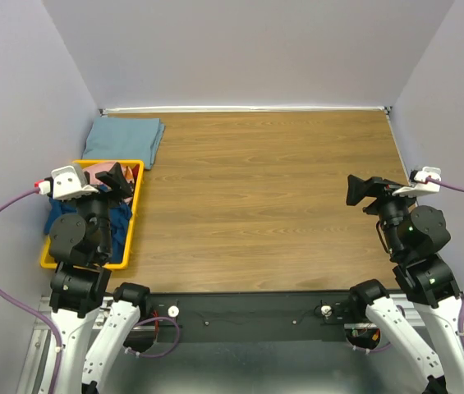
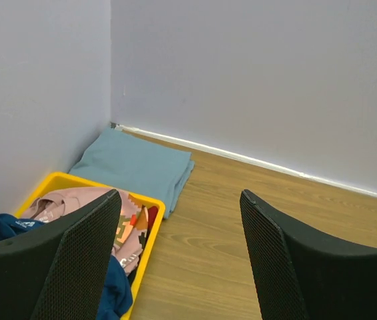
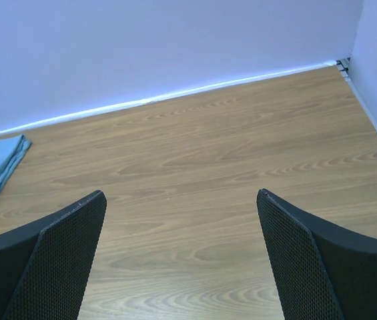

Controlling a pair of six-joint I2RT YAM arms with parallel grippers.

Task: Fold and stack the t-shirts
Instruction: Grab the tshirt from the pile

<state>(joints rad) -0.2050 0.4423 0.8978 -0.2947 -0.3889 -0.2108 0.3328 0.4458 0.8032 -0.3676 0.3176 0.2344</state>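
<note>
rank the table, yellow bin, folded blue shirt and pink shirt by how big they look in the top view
1. table
2. yellow bin, though it is partly hidden
3. folded blue shirt
4. pink shirt; only a small patch shows in the bin, so its true size is unclear

I read my left arm (image 1: 80, 234) folded up over its base, wrist raised, left claw (image 1: 117, 176) aimed forward and slightly inward. Its two fingers (image 2: 81, 253) stand wide apart, holding nothing. My right arm (image 1: 412, 234) is folded likewise over its own base, right claw (image 1: 360, 190) pointing inward toward the left arm's side. Its fingers (image 3: 55, 260) are also spread wide and grip nothing.
</note>
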